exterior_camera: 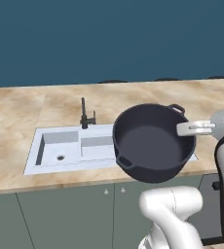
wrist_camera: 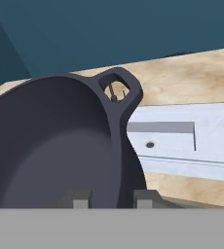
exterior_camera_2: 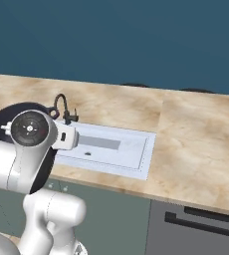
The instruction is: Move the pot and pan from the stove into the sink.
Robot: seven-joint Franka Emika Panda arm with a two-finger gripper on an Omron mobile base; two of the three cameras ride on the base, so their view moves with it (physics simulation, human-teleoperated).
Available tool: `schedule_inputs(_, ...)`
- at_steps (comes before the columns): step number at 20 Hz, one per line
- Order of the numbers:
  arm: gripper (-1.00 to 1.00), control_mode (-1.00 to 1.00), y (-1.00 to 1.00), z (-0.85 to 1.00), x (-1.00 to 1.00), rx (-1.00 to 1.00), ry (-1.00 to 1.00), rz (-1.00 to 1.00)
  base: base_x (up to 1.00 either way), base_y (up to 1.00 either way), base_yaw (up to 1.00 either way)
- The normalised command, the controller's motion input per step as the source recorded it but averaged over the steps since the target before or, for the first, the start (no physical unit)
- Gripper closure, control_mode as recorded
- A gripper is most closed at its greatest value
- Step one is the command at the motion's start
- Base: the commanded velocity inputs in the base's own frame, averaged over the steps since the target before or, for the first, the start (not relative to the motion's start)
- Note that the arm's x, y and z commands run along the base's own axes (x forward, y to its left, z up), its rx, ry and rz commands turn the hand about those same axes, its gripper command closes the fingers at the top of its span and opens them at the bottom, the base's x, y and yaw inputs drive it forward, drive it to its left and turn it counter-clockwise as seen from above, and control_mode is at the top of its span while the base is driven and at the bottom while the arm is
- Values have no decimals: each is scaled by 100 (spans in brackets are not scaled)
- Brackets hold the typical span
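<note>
- The fingertips (wrist_camera: pixel 82 198) sit one on each side of the rim wall of the pot (exterior_camera: pixel 153 141), drawn in narrow and pinching it; one tip is inside the pot, the other outside.
- The gripper (wrist_camera: pixel 110 199) holds the pot by its rim, on the side near the far loop handle (wrist_camera: pixel 119 87); in the left base view the white hand reaches in from the right and meets the rim near the back handle.
- The pot is off the counter and tipped, its dark matte inside facing the left base camera, with one loop handle at the upper right and the other at the lower left.
- Taking the sink (exterior_camera: pixel 50 146) as landmark: the pot hangs over the sink's right end and covers that part of the basin from the left base view.
- The dark faucet (exterior_camera: pixel 86 116) stands on the sink's back edge, left of the pot and apart from it.
- The sink's drain hole (exterior_camera: pixel 60 157) lies in the left part of the basin.
- Beige marbled counter (exterior_camera_2: pixel 196 149) surrounds the sink; grey-green cabinet doors (exterior_camera: pixel 60 219) run below its front edge.
</note>
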Motion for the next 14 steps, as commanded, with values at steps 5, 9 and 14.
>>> schedule_inputs(5,100,-100,-5,0,20,2,2,0,0,0,0)
schedule_inputs(9,100,-100,-29,0,62,8,9,-1,0,0,0)
schedule_inputs(14,100,-100,-31,0,56,6,7,2,0,0,0)
